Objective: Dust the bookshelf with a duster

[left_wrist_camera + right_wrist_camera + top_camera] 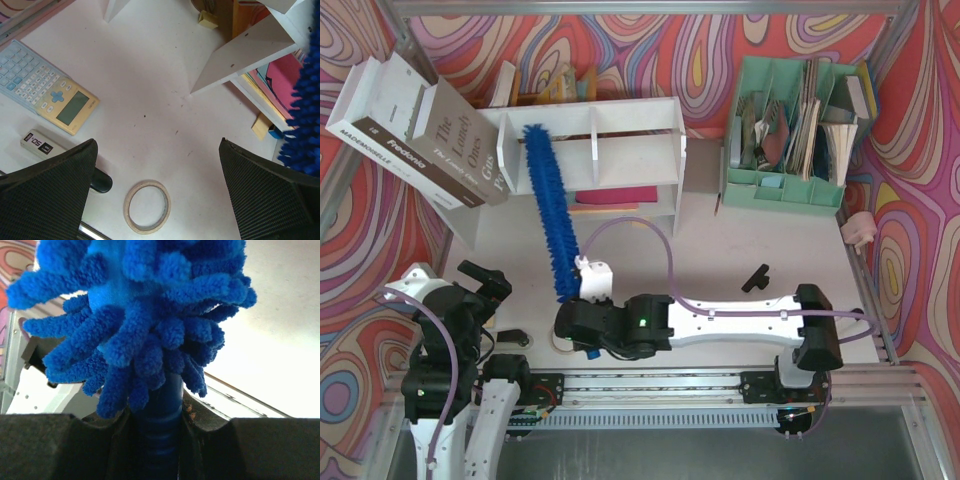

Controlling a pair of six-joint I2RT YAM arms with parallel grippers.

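White surface, swirl-patterned backdrop.

- Well short of the bookshelf: left hand, fingers apart, empty.
- Right hand, clamped on the handle of the duster.
- Duster: head slanted up to the bookshelf's left upper compartment, probably touching its front edge.
- Step: dusting under way. Next, by my reckoning, a sideways sweep toward the divider, bristles kept pressed.
- Left of the bookshelf, leaning books: "The Lonely Ones"; something like "di Pedodonzia".

You have the duster, a long, bright blue, shaggy brush, slanting away from you with its tip at the left upper compartment of the bookshelf. The bookshelf is white, stands at the far side facing you, and has a central divider splitting its upper level.
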